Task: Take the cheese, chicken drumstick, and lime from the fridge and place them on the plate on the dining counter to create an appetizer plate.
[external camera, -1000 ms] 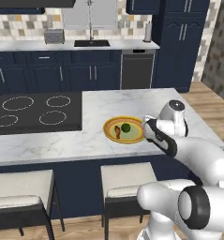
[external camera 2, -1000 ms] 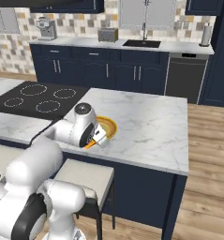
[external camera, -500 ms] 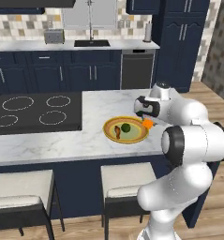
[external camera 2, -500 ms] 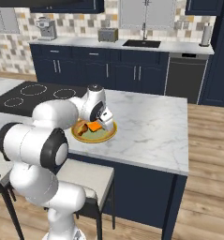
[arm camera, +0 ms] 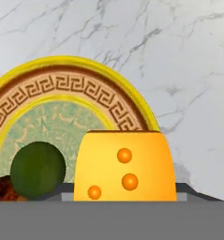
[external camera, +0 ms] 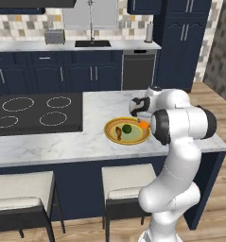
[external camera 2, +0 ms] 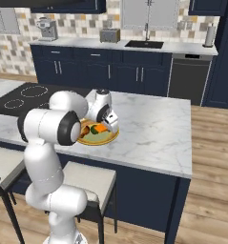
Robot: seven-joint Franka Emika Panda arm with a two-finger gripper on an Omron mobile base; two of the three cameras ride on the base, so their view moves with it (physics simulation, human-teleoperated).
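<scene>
The plate with its yellow rim lies on the dining counter, right of the cooktop. On it rest the dark green lime and the reddish-brown chicken drumstick. My gripper hangs over the plate's right rim, shut on the orange cheese. In the hand view the cheese sits close between my fingers, just above the plate's rim, with the lime beside it and the drumstick at the edge. In the right base view the cheese hangs over the plate. The fridge is out of view.
A black cooktop takes up the counter's left part. Bare marble stretches right of the plate. Two stools stand under the counter's front edge. The back wall holds a sink counter and navy cabinets.
The arm has swung up from low at the counter's front to reach over the plate's right rim, carrying the cheese. In the last half second it has kept moving.
</scene>
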